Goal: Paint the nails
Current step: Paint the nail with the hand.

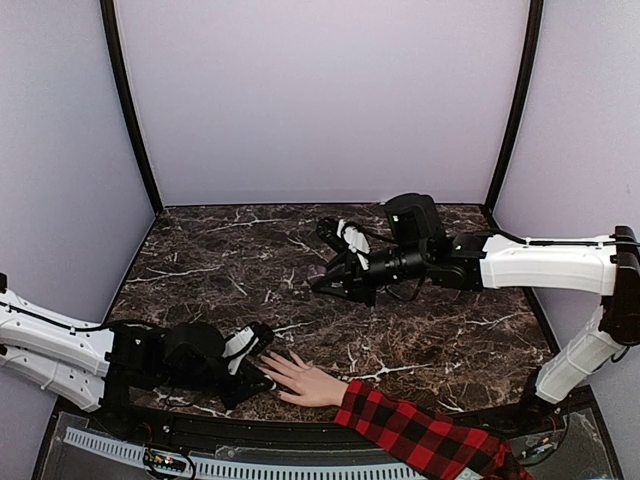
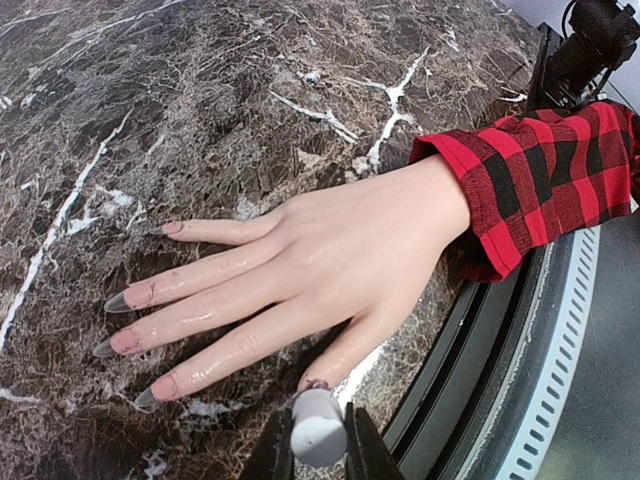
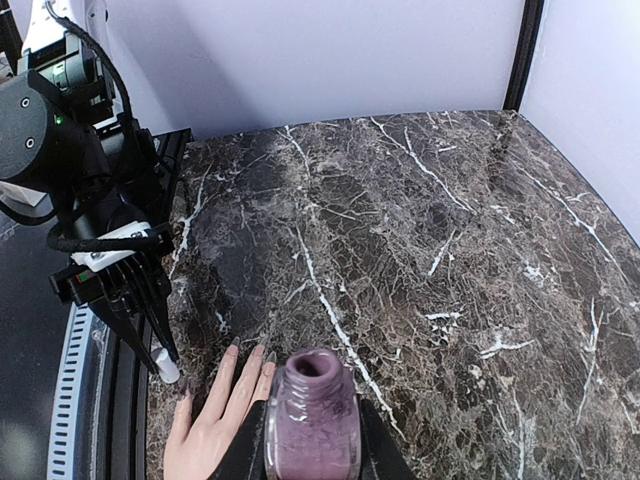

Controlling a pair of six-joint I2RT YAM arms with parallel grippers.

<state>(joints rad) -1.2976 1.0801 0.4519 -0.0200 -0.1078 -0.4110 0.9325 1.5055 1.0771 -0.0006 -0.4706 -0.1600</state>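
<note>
There is one hand (image 1: 300,380). It lies flat on the table (image 1: 200,260), palm down, with five fingers spread out. It has five nails (image 2: 118,302), one at each fingertip, and they look dark. One red-and-black sleeve (image 1: 420,440) covers the wrist. There are also two arms, two grippers, one cap and one bottle.

The left gripper (image 1: 250,350) is just beside the hand, at the fingertip end. Its fingers squeeze tight on the white cap (image 2: 318,432). The cap is just beside the tip of the thumb. The right gripper (image 1: 335,275) is well apart from the hand, farther back over the table. Its fingers are closed tight around the purple bottle (image 3: 312,415).

The top view shows both arms at once and most of the sleeve, but the nails are too small to make out there. The left wrist view shows four of the nails up close, with the round top of the cap low in front of them. I cannot tell from it if anything under the cap touches the thumb. Only the right wrist view shows the open mouth of the bottle. It also shows the left gripper from the front, holding the cap just beside the hand.
</note>
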